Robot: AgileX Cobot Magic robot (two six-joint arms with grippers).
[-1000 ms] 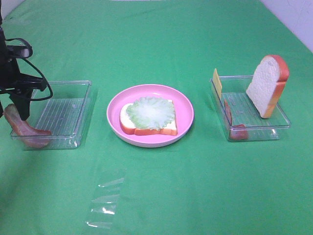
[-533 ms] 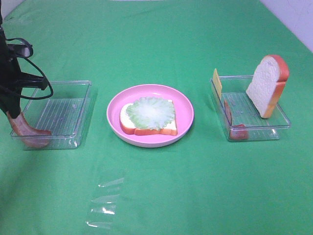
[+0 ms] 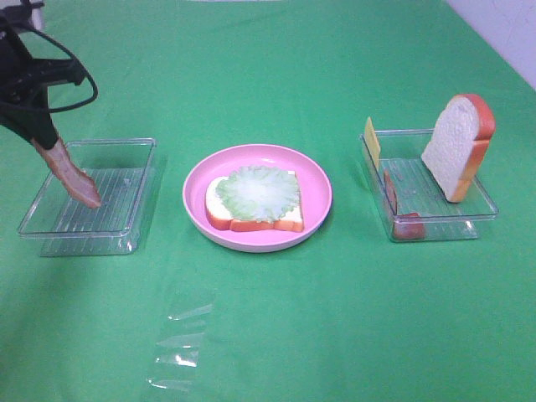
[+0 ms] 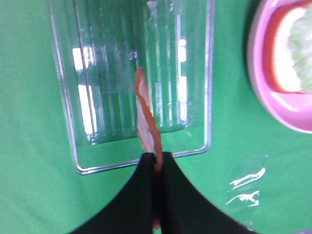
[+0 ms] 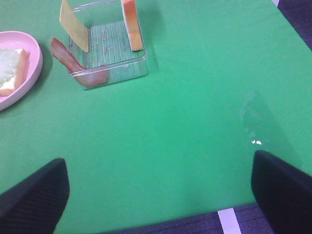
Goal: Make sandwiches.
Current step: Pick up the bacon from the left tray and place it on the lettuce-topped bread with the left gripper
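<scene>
A bread slice (image 3: 251, 219) topped with pale green lettuce (image 3: 261, 193) lies on the round pink plate (image 3: 318, 180). My left gripper (image 3: 46, 141) is shut on a reddish-pink bacon strip (image 3: 74, 176) and holds it hanging above the left clear tray (image 3: 126, 180); the left wrist view shows the strip (image 4: 146, 117) pinched between the black fingers (image 4: 141, 180). The right tray (image 3: 469, 209) holds an upright bread slice (image 3: 456, 146), a yellow cheese slice (image 3: 372, 138) and another bacon strip (image 3: 392, 191). My right gripper (image 5: 161, 195) is open over bare cloth, far from that tray (image 5: 126, 68).
A green cloth (image 3: 335, 318) covers the table. A clear plastic wrapper (image 3: 180, 343) lies flat on it in front of the plate. The plate's edge also shows in the left wrist view (image 4: 273, 102) and the right wrist view (image 5: 29, 73).
My left gripper has risen and moved back with the bacon strip. The strip has left the tray's front left corner and now hangs over the tray's left half.
</scene>
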